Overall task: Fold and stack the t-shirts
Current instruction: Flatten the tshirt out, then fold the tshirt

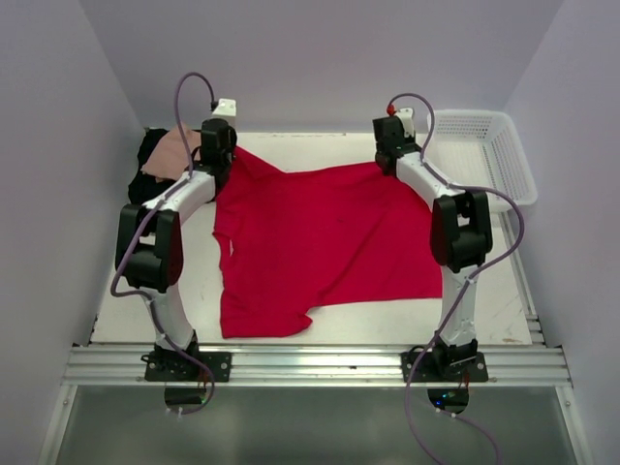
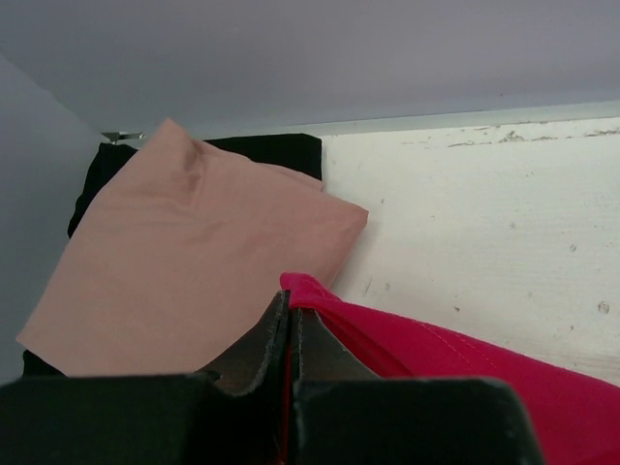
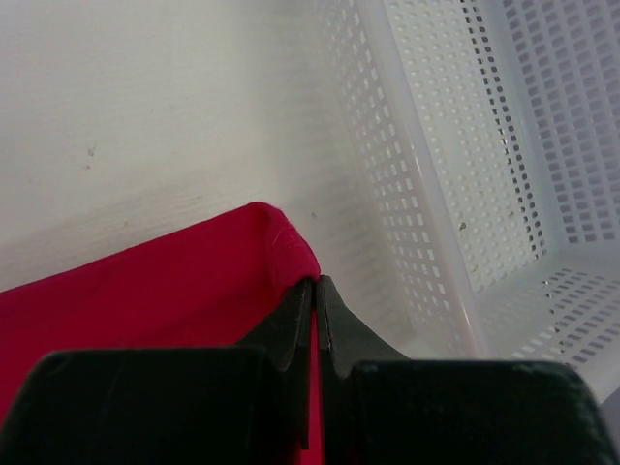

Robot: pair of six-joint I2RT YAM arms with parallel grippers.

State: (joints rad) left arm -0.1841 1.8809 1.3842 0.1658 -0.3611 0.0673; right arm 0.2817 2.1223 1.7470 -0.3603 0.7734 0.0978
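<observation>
The red shirt (image 1: 320, 242) is pinched by the left end effector (image 2: 291, 315) and right end effector (image 3: 317, 291) (shallowly), so a corner could be lost through uneven pulling.

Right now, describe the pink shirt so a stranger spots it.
On the white table, look to the far left corner, beyond the spread red t-shirt. There a folded salmon-pink t-shirt lies on a black t-shirt; it alone is pale pink.

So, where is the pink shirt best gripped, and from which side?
I would grip the pink shirt at its right corner, coming from the right: that corner lies flat on the bare table, past the black shirt, and the wall closes the left side.
</observation>
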